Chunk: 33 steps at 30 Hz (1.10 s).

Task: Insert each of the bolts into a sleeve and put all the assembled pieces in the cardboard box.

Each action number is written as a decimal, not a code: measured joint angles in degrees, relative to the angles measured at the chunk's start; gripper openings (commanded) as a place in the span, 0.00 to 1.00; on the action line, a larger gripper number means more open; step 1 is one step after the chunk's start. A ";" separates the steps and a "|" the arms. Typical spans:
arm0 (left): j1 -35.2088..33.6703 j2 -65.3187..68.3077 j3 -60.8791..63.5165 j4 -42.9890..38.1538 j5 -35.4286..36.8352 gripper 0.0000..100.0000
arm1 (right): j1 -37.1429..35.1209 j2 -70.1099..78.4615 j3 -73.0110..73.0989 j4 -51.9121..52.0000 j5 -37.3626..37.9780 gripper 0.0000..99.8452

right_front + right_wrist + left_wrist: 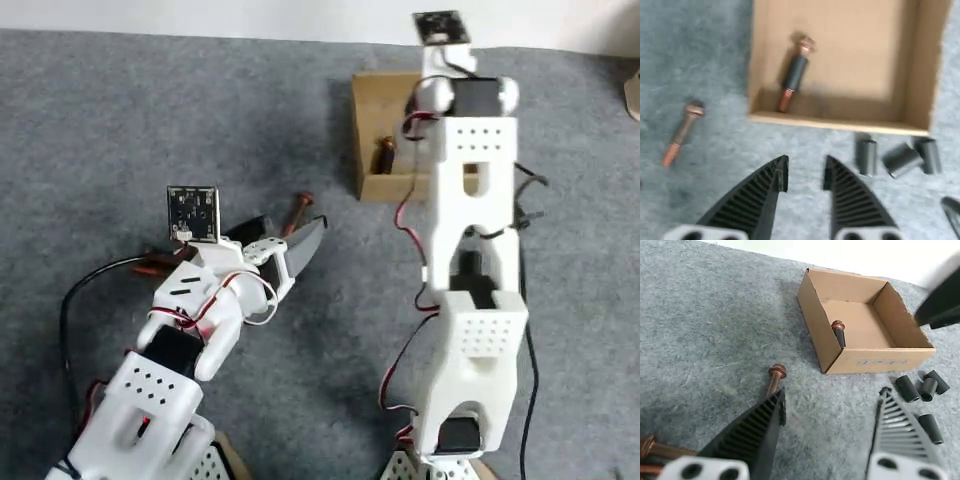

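1. The left arm [190,330] comes in low from the near left corner, angled across the grey carpet [150,120] toward the cardboard box [880,361]
2. Its left gripper [832,391] hangs over the carpet with jaws spread wide and nothing between them
3. One finger's tip sits just beside a loose bolt [775,379] lying flat on the carpet, short of the box
4. The right arm [475,200] stretches straight out from its base and, seen from above, covers one side of the box
5. The right gripper [805,167] points down at the carpet just outside the box's wall, jaws a little apart, gripping nothing
6. Inside the box lies one assembled piece [795,75], a bolt with a dark sleeve on its shank, close to a wall
7. A cluster of bare sleeves [900,159] lies on the carpet just outside the box, near the right gripper
8. More bolts [652,447] lie together beside the left arm's wrist, well apart from the box
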 measured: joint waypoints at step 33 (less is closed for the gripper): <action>0.00 0.00 0.00 0.00 0.00 0.28 | 12.66 8.09 22.59 -3.87 10.02 0.13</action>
